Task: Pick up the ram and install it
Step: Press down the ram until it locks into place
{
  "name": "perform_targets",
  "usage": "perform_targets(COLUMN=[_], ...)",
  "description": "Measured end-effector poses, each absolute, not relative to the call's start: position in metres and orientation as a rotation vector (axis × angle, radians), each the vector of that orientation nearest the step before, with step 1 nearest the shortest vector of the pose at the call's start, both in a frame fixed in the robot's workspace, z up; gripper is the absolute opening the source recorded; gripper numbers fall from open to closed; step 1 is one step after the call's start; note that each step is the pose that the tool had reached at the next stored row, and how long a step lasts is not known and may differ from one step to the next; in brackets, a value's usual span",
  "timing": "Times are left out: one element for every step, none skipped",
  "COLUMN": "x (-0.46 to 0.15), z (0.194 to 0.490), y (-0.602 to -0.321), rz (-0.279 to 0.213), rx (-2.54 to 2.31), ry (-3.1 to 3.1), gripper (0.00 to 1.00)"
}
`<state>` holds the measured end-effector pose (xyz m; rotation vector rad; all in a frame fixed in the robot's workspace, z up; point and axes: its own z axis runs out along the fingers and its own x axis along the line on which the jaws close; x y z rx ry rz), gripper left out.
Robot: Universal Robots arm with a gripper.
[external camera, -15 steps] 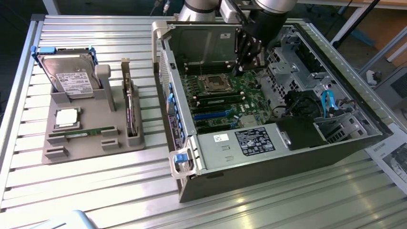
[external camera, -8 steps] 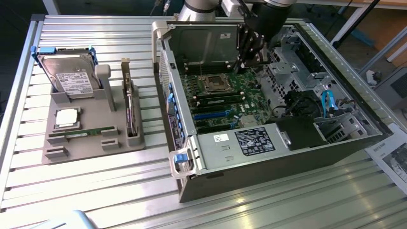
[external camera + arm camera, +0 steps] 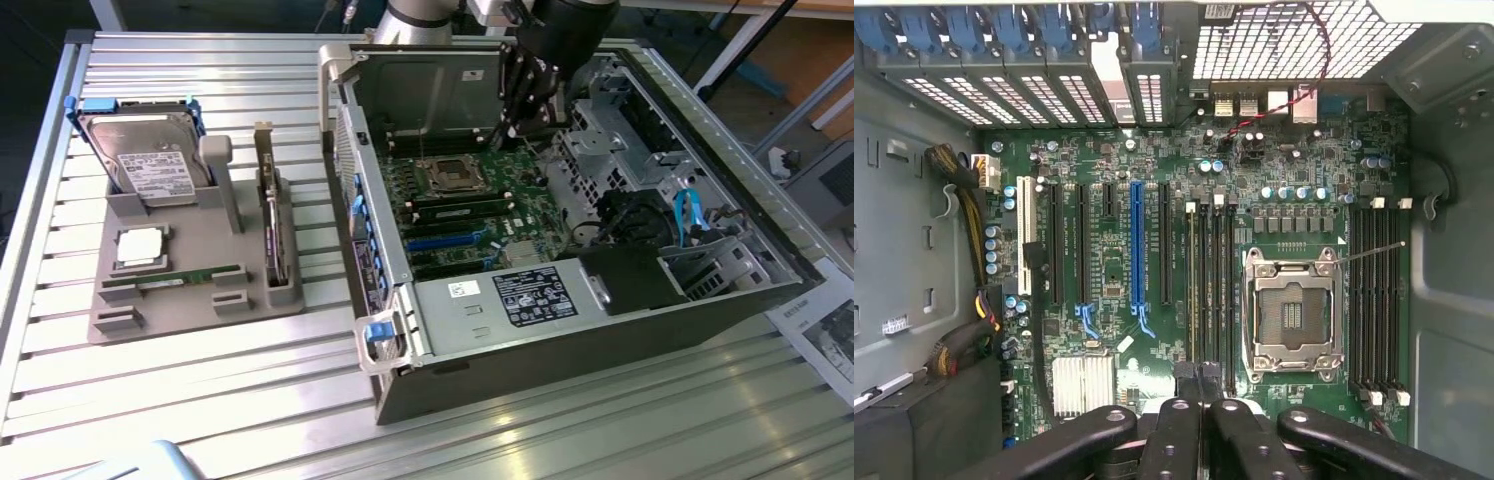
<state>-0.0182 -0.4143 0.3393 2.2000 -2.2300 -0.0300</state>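
Labels on the hard drive (image 3: 156, 172) and computer case (image 3: 534, 297) — seemingly unreadable.

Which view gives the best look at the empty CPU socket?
The wrist view: it looks straight down on the CPU socket, showing its metal frame and empty contact area. The exterior view shows the same socket smaller and at a slant, inside the open computer case.

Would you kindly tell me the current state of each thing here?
Computer case: side open, motherboard exposed.
Processor socket: empty.
ram: lying in the grey holder outside the case.
Hard drive: standing in that holder.
hand: inside the case, above the memory slots.
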Motion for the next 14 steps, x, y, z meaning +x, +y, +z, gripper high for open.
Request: perform_targets(x=[-0.0182,-0.0182,-0.0182,-0.0182,-0.0182,-0.0182,-0.0182,-0.0182,-0.0182,-0.0182,-0.0182,-0.0182,-0.0181,-0.0181], z=[0.3393,0.3393,0.3393,0.3393,0.3393,0.3393,0.3393,0.3393,0.3393,0.3393,0.3393,0.3393,0.3393,0.3393], y=[-0.4143,-0.4143,-0.4143,-0.4143,-0.4143,-0.4143,-0.4143,-0.4143,-0.4143,-0.4143,-0.4143,-0.4143,-0.4143,-0.4143], rz=[-0.03,-0.03,-0.03,-0.03,-0.03,-0.03,-0.03,-0.03,-0.03,-0.03,-0.03,-0.03,-0.03,-0.03], rx=[2.2,2.2,2.2,2.2,2.2,2.2,2.2,2.2,2.2,2.2,2.199,2.196,2.189,2.173], ry=[-2.23,-2.23,-2.23,-2.23,-2.23,-2.23,-2.23,-2.23,-2.23,-2.23,-2.231,-2.234,-2.241,-2.257], gripper=[0.1,0.1,0.1,0.1,0.1,0.1,0.1,0.1,0.1,0.1,0.1,0.1,0.1,0.1])
